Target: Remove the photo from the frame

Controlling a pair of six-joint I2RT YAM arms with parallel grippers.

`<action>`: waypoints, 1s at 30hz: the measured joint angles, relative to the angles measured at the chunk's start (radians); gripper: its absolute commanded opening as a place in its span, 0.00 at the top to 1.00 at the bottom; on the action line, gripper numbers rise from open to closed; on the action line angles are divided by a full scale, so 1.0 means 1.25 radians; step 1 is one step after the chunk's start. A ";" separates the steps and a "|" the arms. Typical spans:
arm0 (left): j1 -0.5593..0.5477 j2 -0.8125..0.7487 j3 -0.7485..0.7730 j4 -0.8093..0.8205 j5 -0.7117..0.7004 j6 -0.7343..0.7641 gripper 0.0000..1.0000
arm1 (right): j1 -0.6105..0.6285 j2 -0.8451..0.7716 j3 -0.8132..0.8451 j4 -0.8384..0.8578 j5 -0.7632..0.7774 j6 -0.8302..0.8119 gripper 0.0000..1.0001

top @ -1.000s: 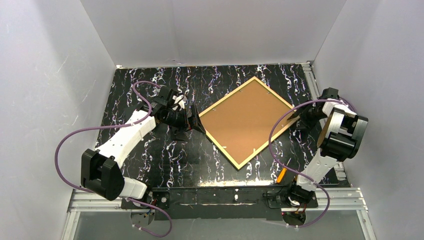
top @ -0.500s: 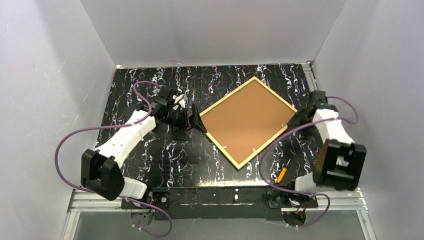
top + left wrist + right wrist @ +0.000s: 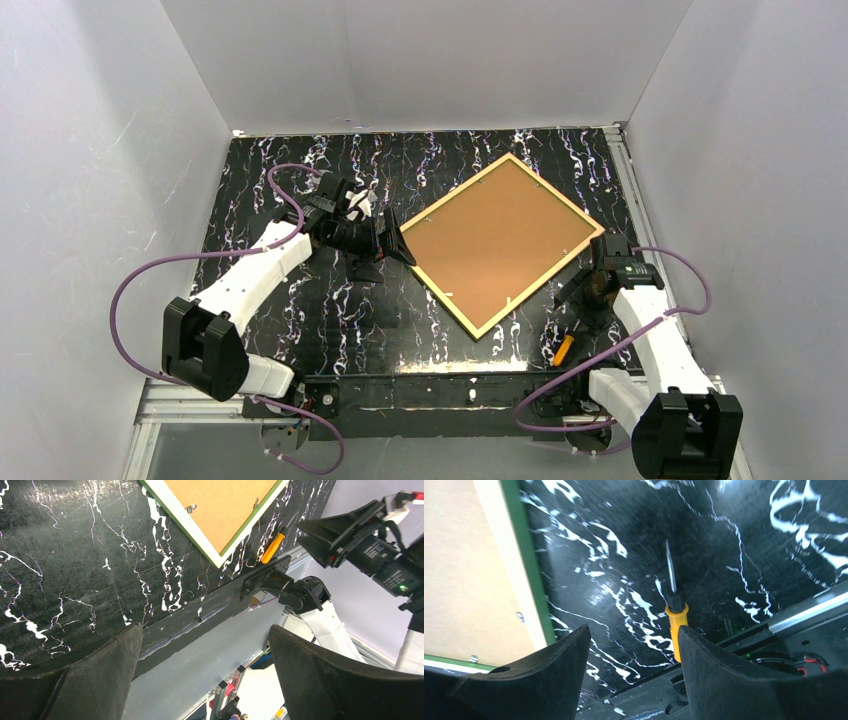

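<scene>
The frame (image 3: 441, 284) lies face down, turned like a diamond, with its light wood back edge up. The brown backing board (image 3: 500, 238) fills it, so the photo is hidden. My left gripper (image 3: 400, 243) is open and empty right at the frame's left corner. Its view shows the frame's near corner (image 3: 214, 558) and the table. My right gripper (image 3: 572, 292) is open and empty above the table, just off the frame's lower right edge. In the right wrist view the gripper (image 3: 634, 630) hangs beside the frame's green rim (image 3: 526, 560).
An orange-handled screwdriver (image 3: 563, 349) lies on the black marbled table near the right arm's base; it also shows in the right wrist view (image 3: 674, 617). Small metal tabs (image 3: 519, 615) hold the board. White walls enclose the table.
My right arm has swung from the frame's right corner towards the near edge and now hangs by the screwdriver. The left arm and the frame have not moved.
</scene>
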State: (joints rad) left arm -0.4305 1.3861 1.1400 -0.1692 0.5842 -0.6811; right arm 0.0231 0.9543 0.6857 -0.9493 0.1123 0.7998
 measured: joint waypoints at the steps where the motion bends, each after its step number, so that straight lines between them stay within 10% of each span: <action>1: 0.000 0.000 0.000 0.000 0.000 0.000 0.02 | 0.000 0.002 -0.014 0.000 -0.007 0.008 0.30; 11: 0.000 0.000 0.000 0.005 0.003 0.000 0.02 | 0.001 0.103 -0.041 -0.017 0.003 0.031 0.32; 20: 0.000 0.000 0.000 0.005 0.003 0.001 0.02 | 0.003 0.196 -0.069 0.051 -0.008 0.026 0.61; 30: 0.000 0.012 -0.002 0.010 0.006 0.000 0.02 | 0.005 0.146 -0.101 0.085 -0.005 0.031 0.61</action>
State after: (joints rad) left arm -0.4305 1.4014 1.1381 -0.1570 0.5915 -0.6807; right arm 0.0299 1.1366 0.5594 -0.8433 0.1062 0.8383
